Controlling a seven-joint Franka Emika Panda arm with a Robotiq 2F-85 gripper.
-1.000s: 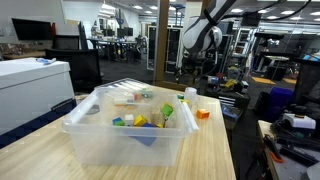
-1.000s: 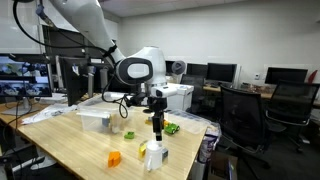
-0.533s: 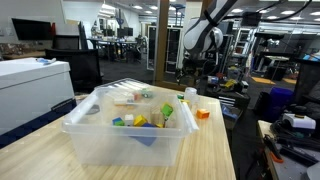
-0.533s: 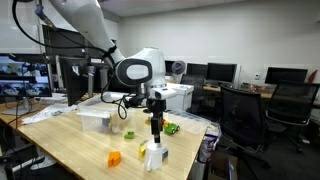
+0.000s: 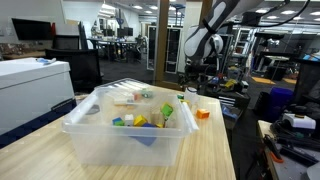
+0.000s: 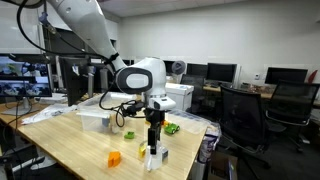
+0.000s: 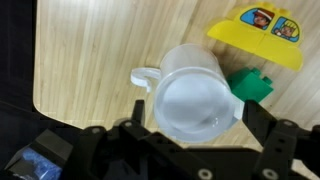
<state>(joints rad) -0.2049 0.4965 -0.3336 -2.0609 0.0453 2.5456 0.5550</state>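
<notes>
A white cup (image 7: 190,100) with a small handle stands upright on the wooden table (image 7: 80,60), also seen in both exterior views (image 6: 156,159) (image 5: 190,97). My gripper (image 7: 192,112) is straight above it, open, with one finger (image 7: 133,118) on each side of the cup's rim; I see no squeeze on it. In an exterior view the gripper (image 6: 153,143) reaches down to the cup's top. A yellow toy piece (image 7: 258,35) and a green block (image 7: 255,86) lie right beside the cup.
A clear plastic bin (image 5: 82,135) holding several coloured blocks fills the table's middle. An orange block (image 6: 114,158) and green pieces (image 6: 172,128) lie loose near the cup. The table edge (image 6: 200,150) is close by, with office chairs (image 6: 245,115) beyond.
The arm has come down, bringing the open gripper from above the cup to around its rim. The cup and blocks have not moved.
</notes>
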